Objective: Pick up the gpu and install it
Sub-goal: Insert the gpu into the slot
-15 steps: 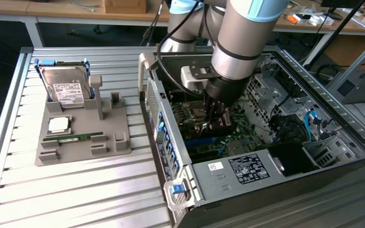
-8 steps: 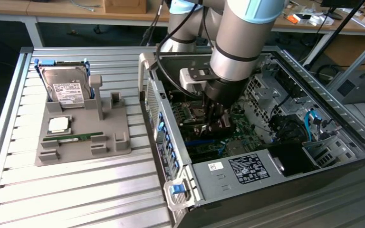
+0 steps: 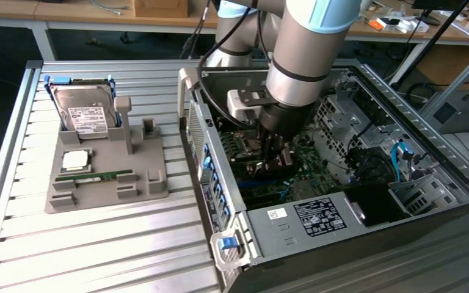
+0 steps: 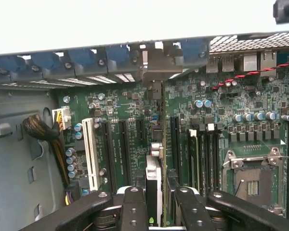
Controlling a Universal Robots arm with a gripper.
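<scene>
Gripper (image 3: 277, 160) inside computer case (image 3: 430, 152), gpu (image 4: 154, 185) edge-on over motherboard (image 4: 221, 120) slots

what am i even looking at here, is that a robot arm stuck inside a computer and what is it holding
Yes. It is a single robot arm reaching down into an open computer case that lies on a slatted metal table. One picture comes from a camera standing off to the side; the other comes from a camera on the arm's wrist, looking past the gripper at the green motherboard. The jaws are closed on the gpu, a thin card seen edge-on, held upright over the motherboard's long slots. Beside the case, on the exterior view's left, a grey holder carries spare parts: a hard drive, a processor chip and a memory stick.
</scene>
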